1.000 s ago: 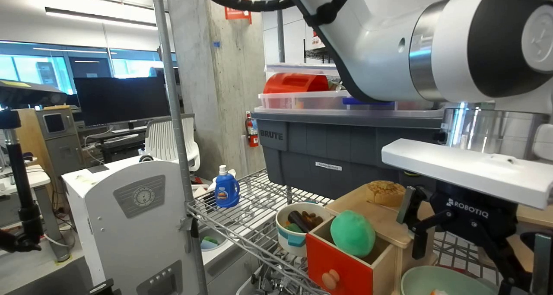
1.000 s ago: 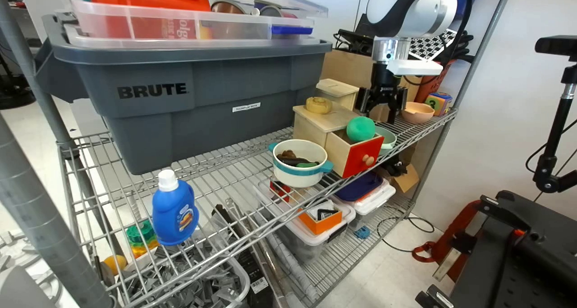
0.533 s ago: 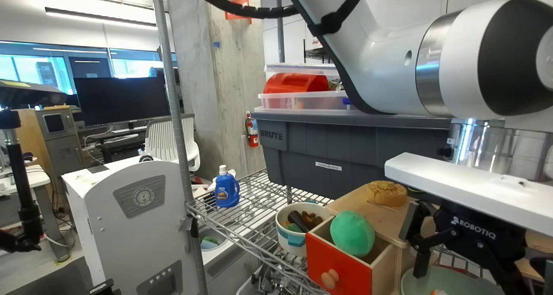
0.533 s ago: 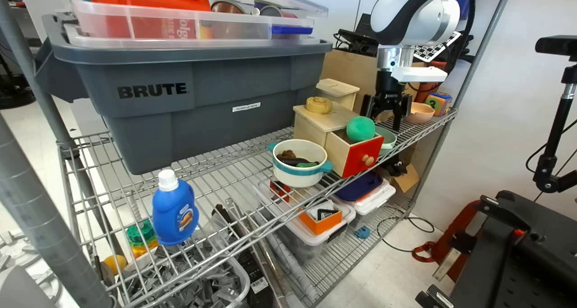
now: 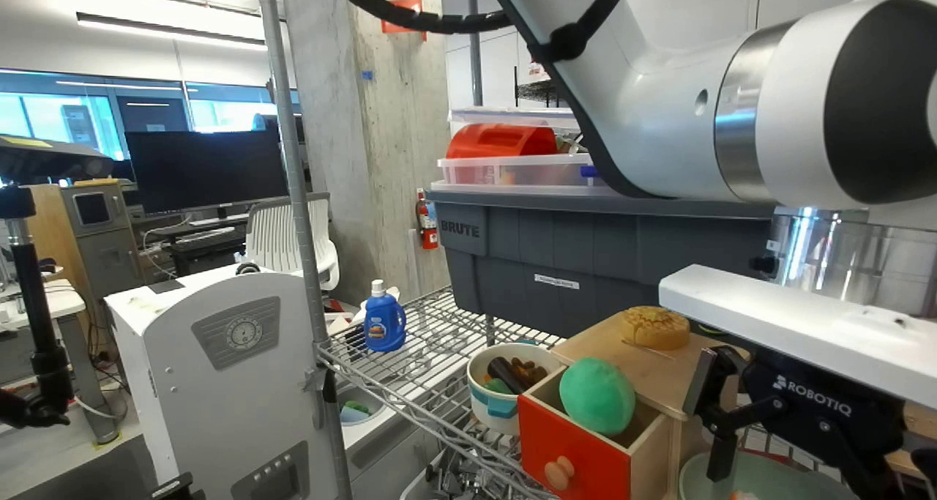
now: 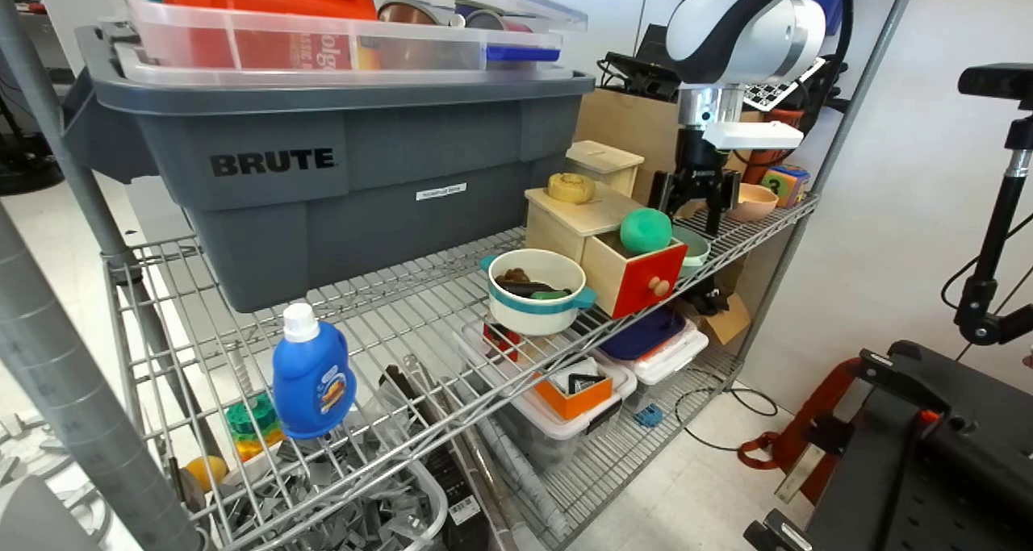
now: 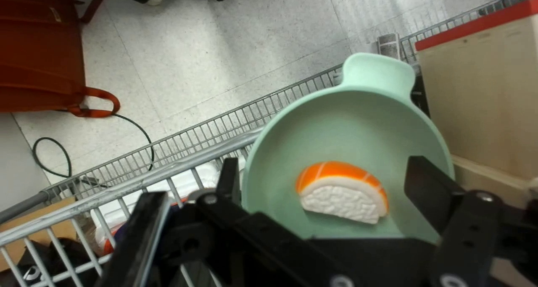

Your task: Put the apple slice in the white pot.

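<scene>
Widely spread, the end effector [image 7: 324, 175] hangs over the green bowl [image 7: 357, 127], apple slice [image 7: 342, 194] clear of the rim [image 7: 349, 88].

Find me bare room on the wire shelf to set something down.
The wire shelf lies bare between the blue bottle, the gray bin and the white pot. Crowded: the pot, red-fronted drawer and green bowl stand close, the open tool over the bowl.
</scene>
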